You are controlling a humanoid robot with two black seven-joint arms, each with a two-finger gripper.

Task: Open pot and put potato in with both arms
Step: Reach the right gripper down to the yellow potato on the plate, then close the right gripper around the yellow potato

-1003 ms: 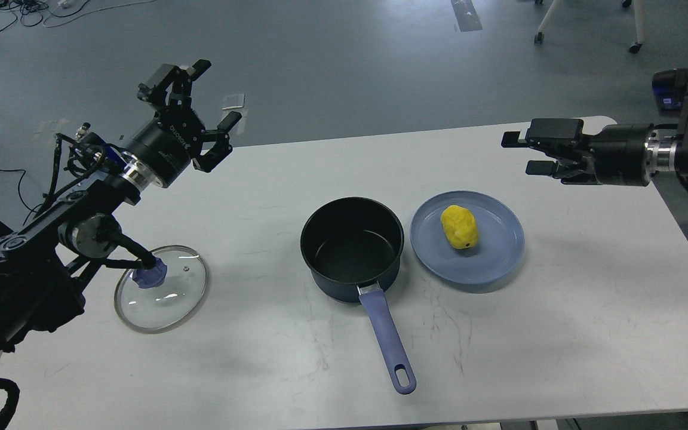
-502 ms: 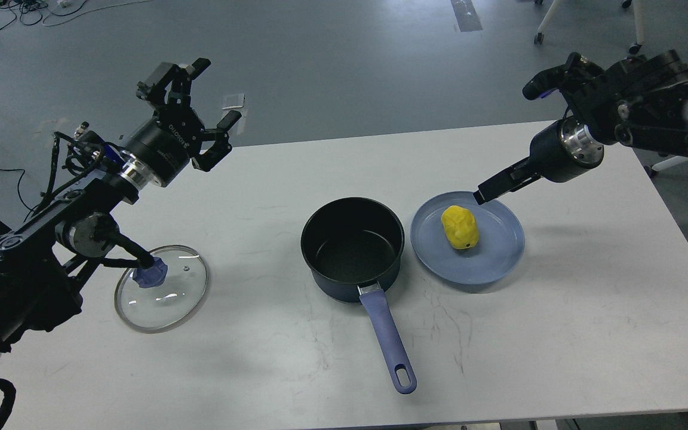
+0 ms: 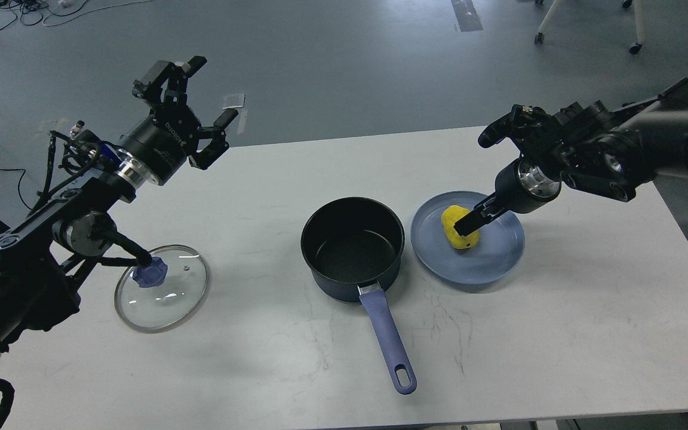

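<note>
The dark blue pot (image 3: 353,245) stands open at the table's middle, empty, its handle (image 3: 387,340) pointing toward me. Its glass lid (image 3: 160,288) with a blue knob lies flat on the table at the left. The yellow potato (image 3: 468,240) lies on a blue plate (image 3: 499,254) right of the pot. My right gripper (image 3: 462,227) points down at the potato, with a dark fingertip against its top; I cannot tell how its fingers stand. My left gripper (image 3: 215,88) is open and empty, raised above the table's far left edge.
The white table (image 3: 559,334) has bare surface in front and to the right. Its far edge runs behind the pot. My left arm's elbow (image 3: 84,233) hangs just above the lid's left side.
My right arm swung in from the far right and came down, so its gripper now reaches the potato. The left gripper stayed in place. Pot, lid and plate have not moved.
</note>
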